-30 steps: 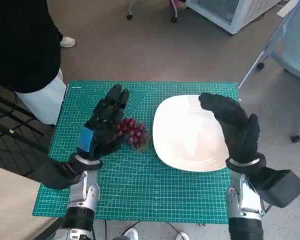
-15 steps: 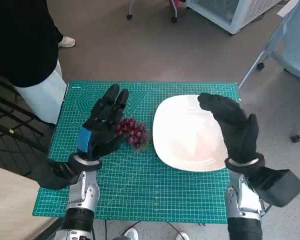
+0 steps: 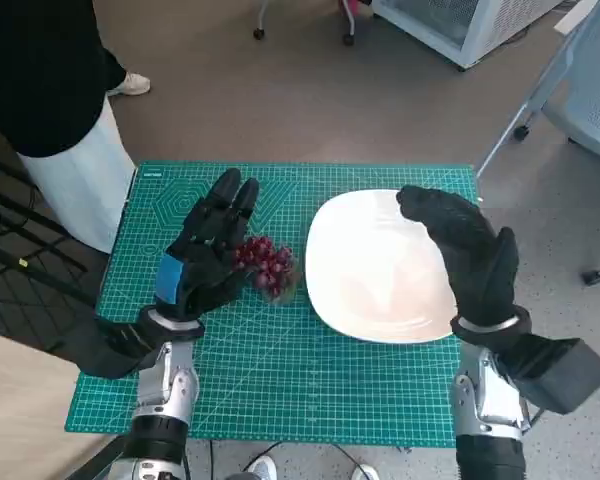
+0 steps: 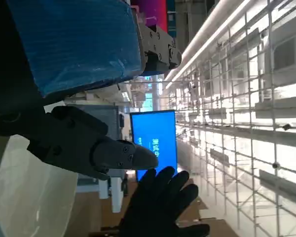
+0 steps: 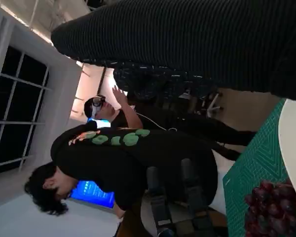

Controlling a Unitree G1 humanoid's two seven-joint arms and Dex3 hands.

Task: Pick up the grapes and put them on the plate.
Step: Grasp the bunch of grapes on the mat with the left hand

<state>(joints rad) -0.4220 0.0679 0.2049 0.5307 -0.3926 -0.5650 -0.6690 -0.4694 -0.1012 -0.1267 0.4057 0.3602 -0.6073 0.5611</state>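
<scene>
Left hand (image 3: 202, 262) fingers spread, holding nothing, beside grapes (image 3: 267, 265) | grapes on mat (image 3: 280, 370), just off plate (image 3: 370, 290), not lifted | right hand (image 3: 470, 255) spread above plate, holding nothing | pickup and placing both left.

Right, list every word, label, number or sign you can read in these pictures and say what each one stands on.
Blue screen, left wrist view: a few white characters, too small and blurred to read.
Green cutting mat, head view: a small white mark at its far left corner and printed grid lines, too small to read.
Grapes, plate, left hand, right hand: no text visible.
Nothing else legible.
</scene>
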